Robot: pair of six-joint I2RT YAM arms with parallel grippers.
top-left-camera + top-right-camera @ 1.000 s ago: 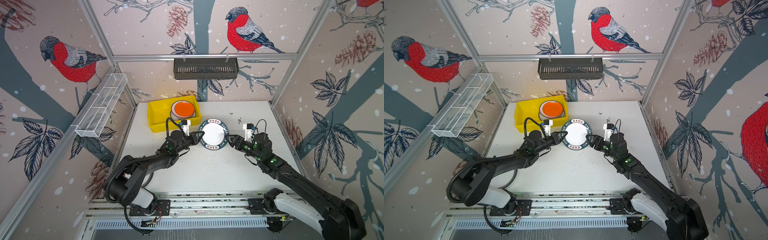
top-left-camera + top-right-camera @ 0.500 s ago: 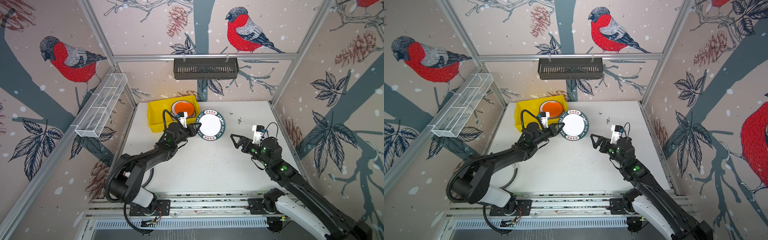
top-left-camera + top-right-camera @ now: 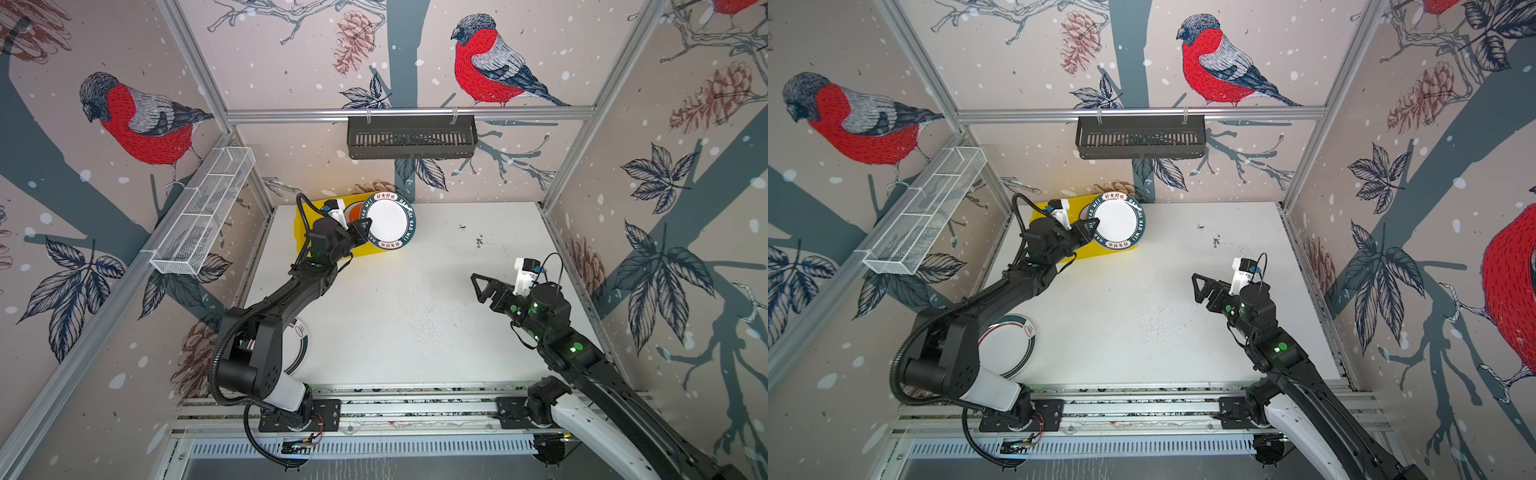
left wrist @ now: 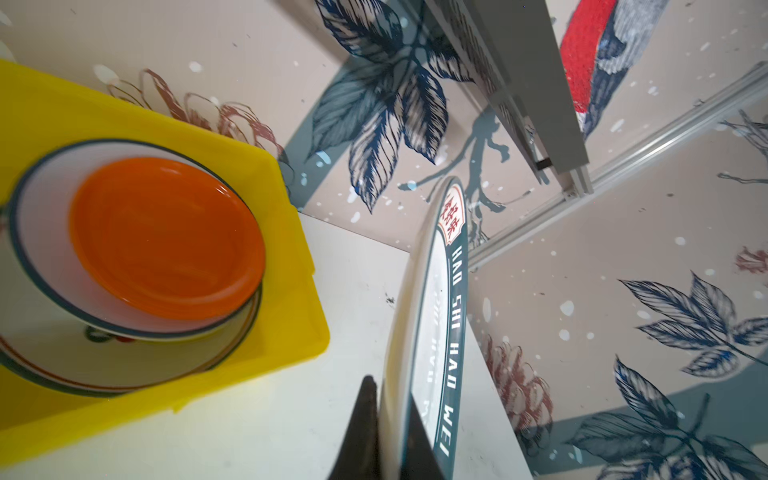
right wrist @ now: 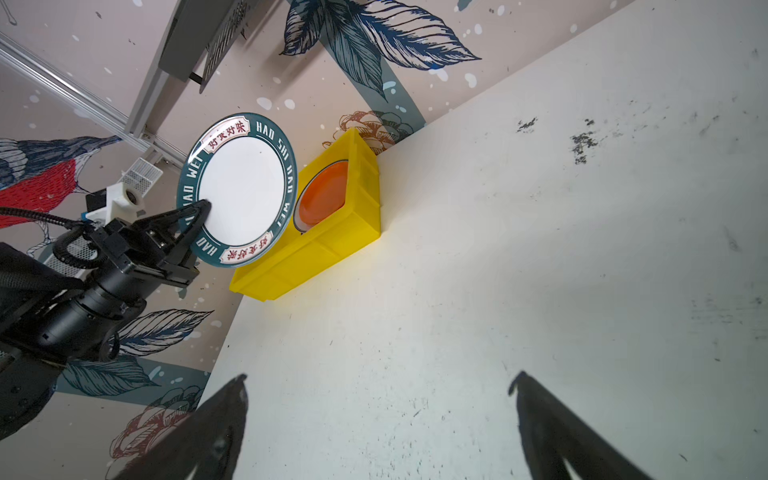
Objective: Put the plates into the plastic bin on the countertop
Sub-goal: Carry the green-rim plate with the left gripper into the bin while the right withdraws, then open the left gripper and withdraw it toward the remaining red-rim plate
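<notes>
- Left hand (image 3: 362, 229) is clamping the rim of the green-rimmed plate (image 3: 388, 222), holding it raised and tilted at the yellow bin (image 5: 328, 249)'s right edge, far left.
- Right hand (image 3: 476, 286) is hovering, fingers apart, over the tabletop (image 3: 395, 316) on the right.
- Orange plate (image 4: 166, 237) is lying in the bin.

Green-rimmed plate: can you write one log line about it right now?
left gripper: shut on green-rimmed plate | plate: raised by yellow bin, not in | bin: orange plate on top | right gripper: open, empty

The white plate (image 5: 241, 191) bears on its dark-green rim the white capitals "HAO SHI HAO WEI", plainest in the right wrist view, and two white panels of red Chinese characters too small to read surely.
</notes>
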